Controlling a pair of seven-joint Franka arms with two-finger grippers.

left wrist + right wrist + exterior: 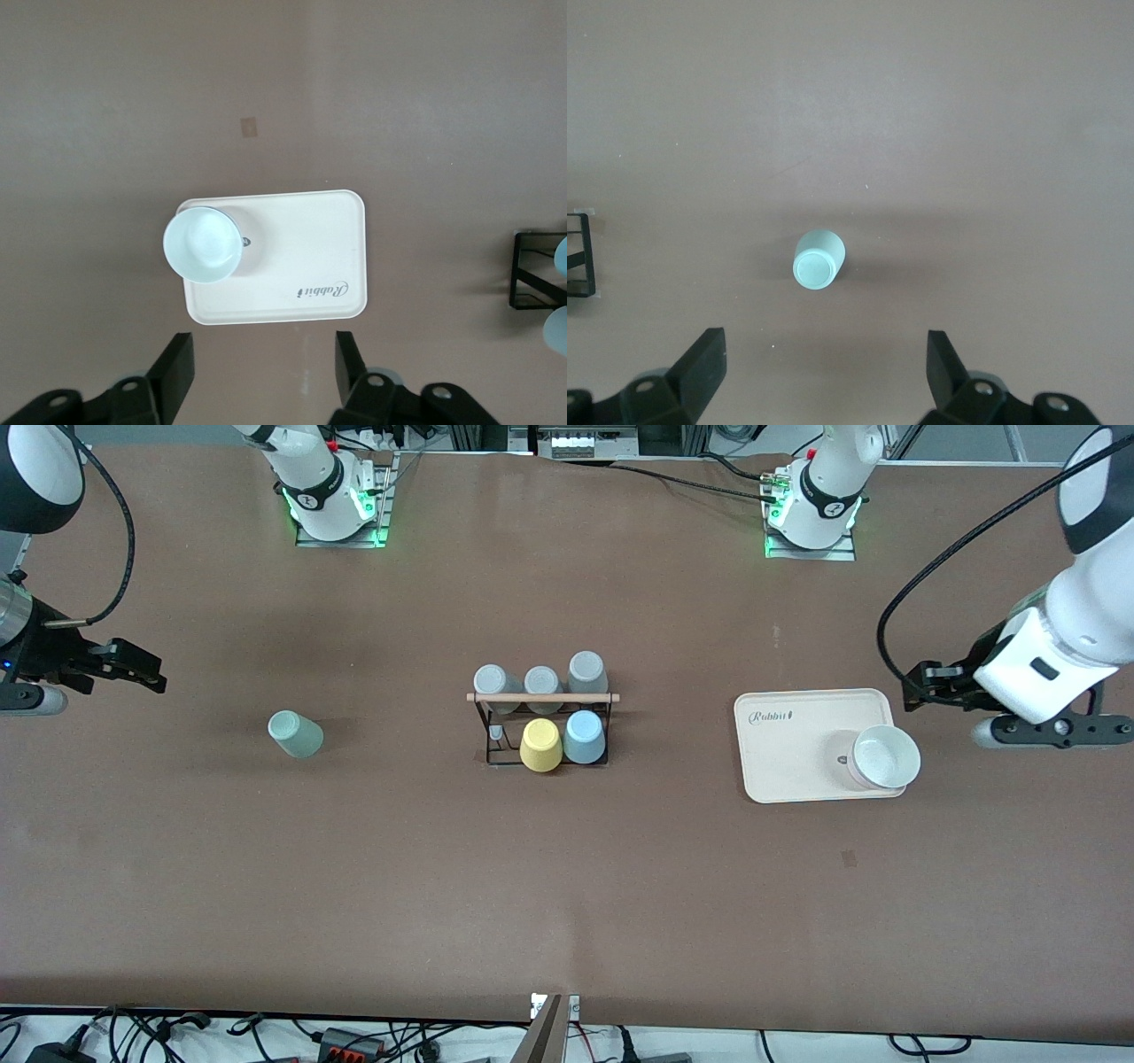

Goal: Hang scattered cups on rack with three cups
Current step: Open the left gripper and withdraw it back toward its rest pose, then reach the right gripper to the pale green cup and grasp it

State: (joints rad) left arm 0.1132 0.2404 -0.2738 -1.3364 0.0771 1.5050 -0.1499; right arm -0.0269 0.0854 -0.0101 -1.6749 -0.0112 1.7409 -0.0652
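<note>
Blue cup (pixel 585 737) sits on the rack (pixel 542 722); green cup (pixel 296 734) stands alone on the bench. Left hand (pixel 263 367) hovers apart by the tray (pixel 306 266), right hand (pixel 825 363) wide, empty.

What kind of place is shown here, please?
Probably a robotics lab bench: two arms bolted along a brown table, cables along its edges, and staged props such as a cup rack and tray.

Brown table (pixel 567 886); cables (pixel 177 1032) along near edge; even overhead light.
</note>
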